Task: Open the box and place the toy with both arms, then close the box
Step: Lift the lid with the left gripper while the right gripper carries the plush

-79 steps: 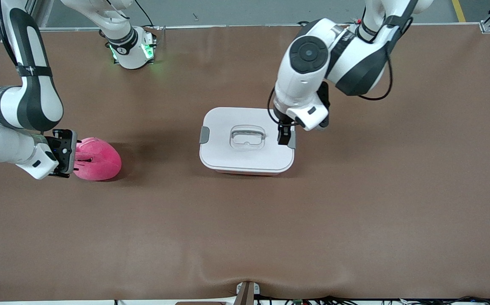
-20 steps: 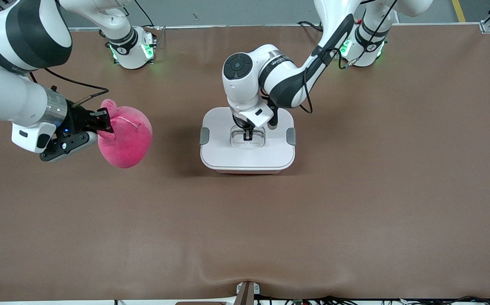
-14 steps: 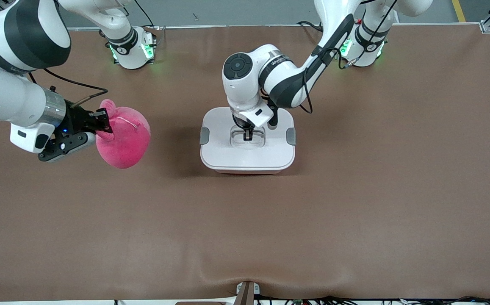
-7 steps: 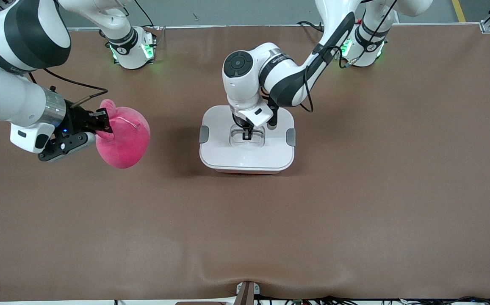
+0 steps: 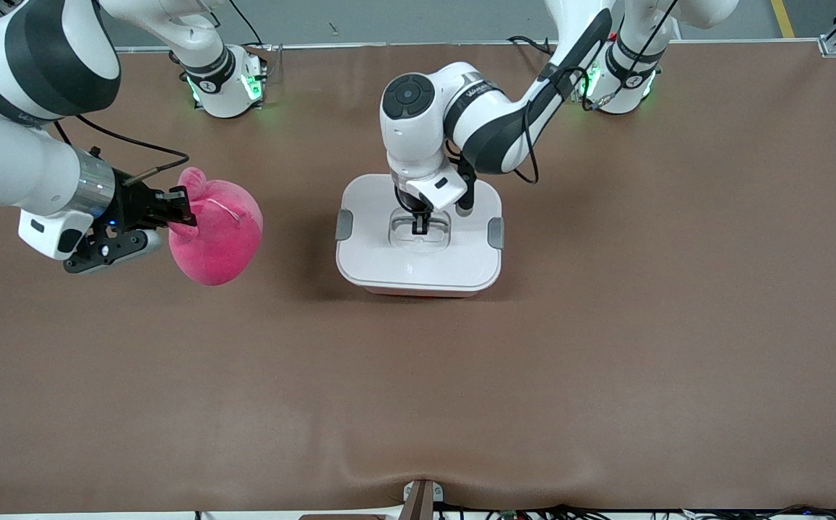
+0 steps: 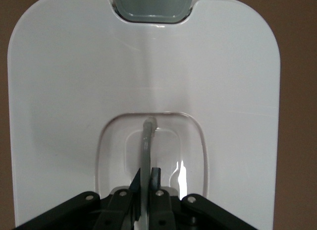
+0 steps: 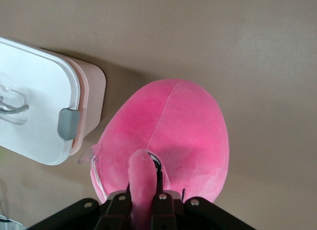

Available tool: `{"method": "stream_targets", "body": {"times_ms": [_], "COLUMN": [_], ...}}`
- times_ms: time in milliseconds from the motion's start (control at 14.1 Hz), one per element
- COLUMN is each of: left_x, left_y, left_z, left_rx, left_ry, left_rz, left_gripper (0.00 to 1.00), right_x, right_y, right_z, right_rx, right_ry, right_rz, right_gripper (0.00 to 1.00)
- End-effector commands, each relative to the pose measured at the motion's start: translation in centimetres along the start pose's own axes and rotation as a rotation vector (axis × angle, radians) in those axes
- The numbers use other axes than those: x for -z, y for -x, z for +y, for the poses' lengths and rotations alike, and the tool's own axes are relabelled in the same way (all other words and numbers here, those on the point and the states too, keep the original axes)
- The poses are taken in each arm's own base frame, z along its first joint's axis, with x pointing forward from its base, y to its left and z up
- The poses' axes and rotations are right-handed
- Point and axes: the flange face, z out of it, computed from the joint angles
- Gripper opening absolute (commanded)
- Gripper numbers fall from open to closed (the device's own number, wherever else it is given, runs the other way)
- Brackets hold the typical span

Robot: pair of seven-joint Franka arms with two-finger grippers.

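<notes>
Both the left wrist view and the front view show the left tool (image 6: 146,183) pinching the lid's handle (image 6: 146,141).

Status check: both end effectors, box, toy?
Left end effector shut on lid handle. Right end effector shut on toy, held up beside box. Lid just lifting off; nothing in the way.

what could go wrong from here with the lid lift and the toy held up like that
1. The left claw pinches only the thin grey handle of the lid; the lid might tilt or slip as it rises.
2. The right claw grips just a small nub of the toy above the table; the soft plush may sag or slide free.
3. The grey clip could catch the pink base and drag it along.
</notes>
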Motion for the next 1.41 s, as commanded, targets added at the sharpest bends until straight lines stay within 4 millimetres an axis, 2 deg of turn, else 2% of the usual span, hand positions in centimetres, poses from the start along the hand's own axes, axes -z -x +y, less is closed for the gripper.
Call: {"method": "stream_targets", "body": {"times_ms": [0,212,283,424,566,778,848,990,1131,1343], "left_x": [2.8,6.2,7.4,10.4,13.1,17.4,18.4,19.6,20.7,20.8], "left_y": [-1.6,-4.1,-5.2,-8.1,-11.1,-14.9,-16.6,-19.1,-21.0,-24.5], "left_z": [0.2,1.5,2.1,3.4,3.9,3.6,4.2,5.2,5.6,6.6], "left_rx": [-0.008,-0.002,0.004,0.032,0.02,0.018,0.047,0.085,0.078,0.056], "left_ry": [0.013,0.036,0.044,0.069,0.061,0.057,0.063,0.056,0.059,0.03], "left_rz": [-0.002,-0.004,-0.004,-0.01,0.018,0.045,0.038,0.002,-0.018,-0.022], "left_gripper": [0.0,0.0,0.0,0.0,0.0,0.0,0.0,0.0,0.0,0.0], "right_x": [0.7,1.1,1.6,1.8,0.4,-0.9,-1.7,-2.3,-4.0,-6.4], "right_y": [0.2,0.0,-0.2,0.0,0.3,0.3,0.1,-1.3,-0.7,-1.5], "right_z": [-1.6,-2.9,-4.2,-8.7,-13.4,-16.2,-17.0,-18.6,-21.9,-22.8], "right_rx": [-0.051,-0.048,-0.025,0.053,0.13,0.173,0.184,0.14,0.146,0.113], "right_ry": [-0.025,-0.028,-0.029,-0.018,0.005,0.012,0.008,-0.005,0.019,0.03], "right_rz": [0.005,0.018,0.031,0.044,0.033,0.028,0.021,0.06,0.041,0.015], "right_gripper": [0.0,0.0,0.0,0.0,0.0,0.0,0.0,0.0,0.0,0.0]}}
